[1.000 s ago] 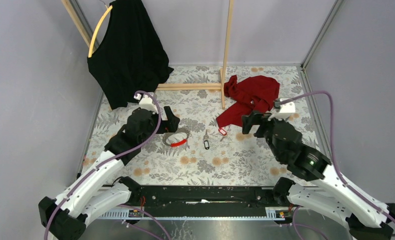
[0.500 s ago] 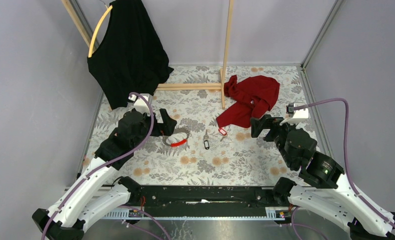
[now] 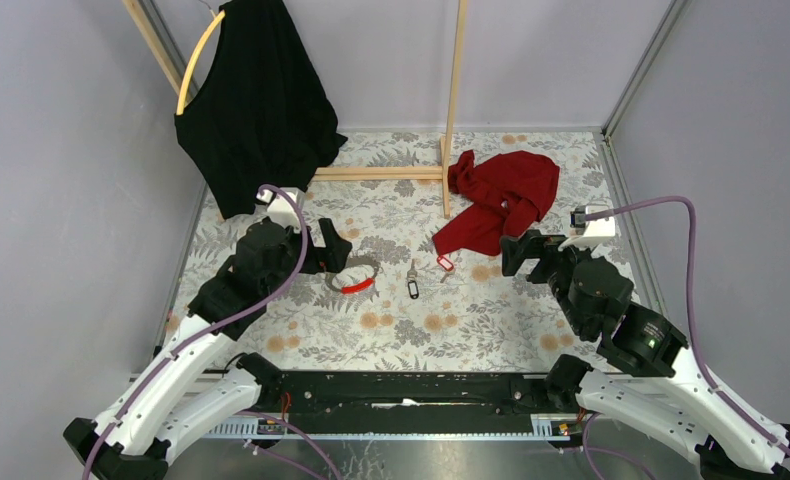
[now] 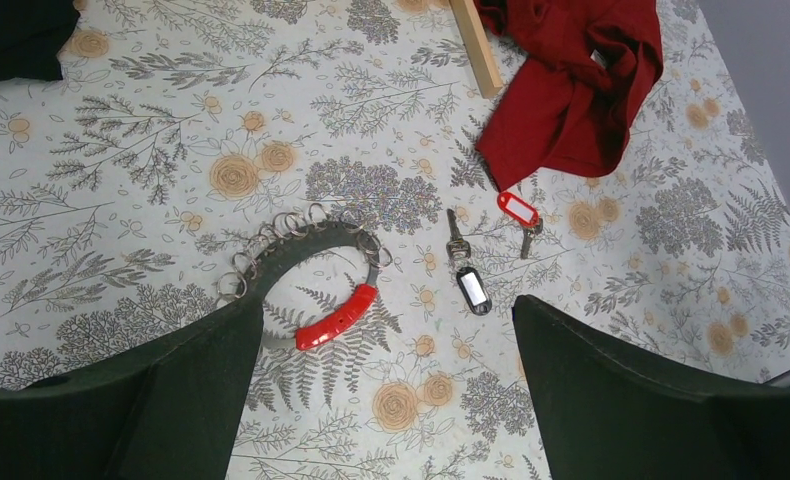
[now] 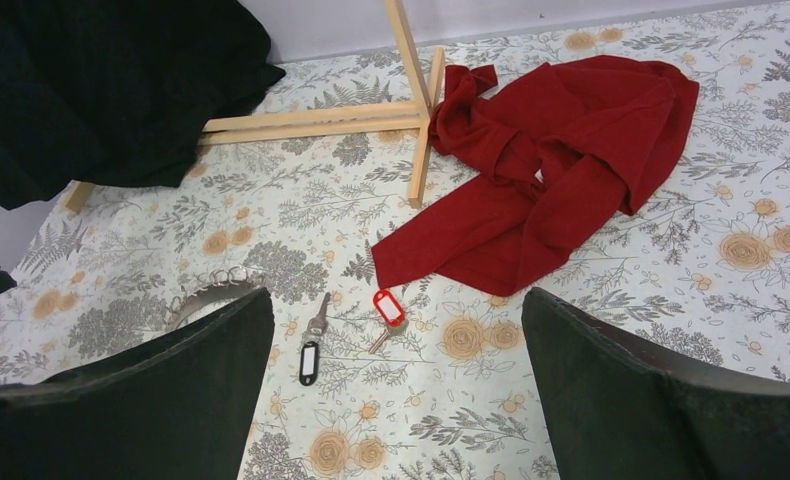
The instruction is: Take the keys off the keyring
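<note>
The keyring (image 3: 355, 276), a grey strap loop with a red section (image 4: 335, 316) and several small metal rings, lies on the floral table. A key with a black tag (image 3: 412, 284) and a key with a red tag (image 3: 444, 263) lie loose to its right, apart from it. Both show in the left wrist view (image 4: 470, 288) (image 4: 518, 210) and the right wrist view (image 5: 309, 360) (image 5: 389, 306). My left gripper (image 3: 337, 249) is open, well above the loop's left side. My right gripper (image 3: 511, 254) is open, right of the keys.
A red cloth (image 3: 501, 196) lies behind the keys. A wooden rack (image 3: 449, 120) stands at the back, with a black garment (image 3: 256, 100) on a yellow hanger (image 3: 196, 60). Grey walls enclose the table.
One second ago the right arm was nearer the keys; it has drawn back to the right. The left arm has shifted slightly to the front and left. No movement in the last half second.
</note>
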{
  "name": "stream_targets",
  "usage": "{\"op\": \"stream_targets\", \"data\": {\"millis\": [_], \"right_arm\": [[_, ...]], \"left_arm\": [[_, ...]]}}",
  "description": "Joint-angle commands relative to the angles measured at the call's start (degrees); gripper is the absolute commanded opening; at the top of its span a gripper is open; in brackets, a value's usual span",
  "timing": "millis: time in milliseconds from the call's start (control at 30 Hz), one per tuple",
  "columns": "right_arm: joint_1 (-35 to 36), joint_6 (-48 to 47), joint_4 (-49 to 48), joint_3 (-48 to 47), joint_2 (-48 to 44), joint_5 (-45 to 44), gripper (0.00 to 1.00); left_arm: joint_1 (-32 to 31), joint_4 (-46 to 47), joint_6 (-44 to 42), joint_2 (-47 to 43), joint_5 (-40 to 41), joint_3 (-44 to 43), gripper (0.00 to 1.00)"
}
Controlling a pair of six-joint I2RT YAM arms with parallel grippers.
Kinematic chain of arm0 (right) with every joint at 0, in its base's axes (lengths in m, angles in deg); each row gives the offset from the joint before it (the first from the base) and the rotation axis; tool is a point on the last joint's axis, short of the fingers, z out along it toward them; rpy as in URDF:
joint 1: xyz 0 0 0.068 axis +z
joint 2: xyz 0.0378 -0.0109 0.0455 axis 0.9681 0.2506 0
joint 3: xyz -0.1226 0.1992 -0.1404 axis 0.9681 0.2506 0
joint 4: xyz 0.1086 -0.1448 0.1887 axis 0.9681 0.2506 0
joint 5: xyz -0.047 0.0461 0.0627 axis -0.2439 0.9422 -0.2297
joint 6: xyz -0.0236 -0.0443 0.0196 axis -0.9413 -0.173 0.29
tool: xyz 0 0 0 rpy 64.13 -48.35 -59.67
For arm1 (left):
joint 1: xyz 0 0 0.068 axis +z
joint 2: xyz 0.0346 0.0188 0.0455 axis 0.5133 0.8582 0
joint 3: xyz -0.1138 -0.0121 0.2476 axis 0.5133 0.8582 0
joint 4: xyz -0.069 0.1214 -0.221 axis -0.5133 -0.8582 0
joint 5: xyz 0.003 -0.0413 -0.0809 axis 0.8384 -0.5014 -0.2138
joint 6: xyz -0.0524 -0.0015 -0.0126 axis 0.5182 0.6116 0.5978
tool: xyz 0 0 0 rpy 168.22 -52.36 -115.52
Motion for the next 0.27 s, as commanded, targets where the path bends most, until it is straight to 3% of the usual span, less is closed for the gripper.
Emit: {"op": "stream_targets", "data": {"millis": [0, 233], "right_arm": [[-0.23, -0.87, -1.46, 0.47, 0.57, 0.47, 1.00], [-0.26, -0.98, -1.35, 0.88, -0.03, 0.34, 1.00]], "left_arm": [[0.19, 1.38, -1.02, -0.44, 0.84, -2.35, 0.99], [0.17, 1.35, -1.50, -0.26, 1.01, -2.37, 0.99]]}}
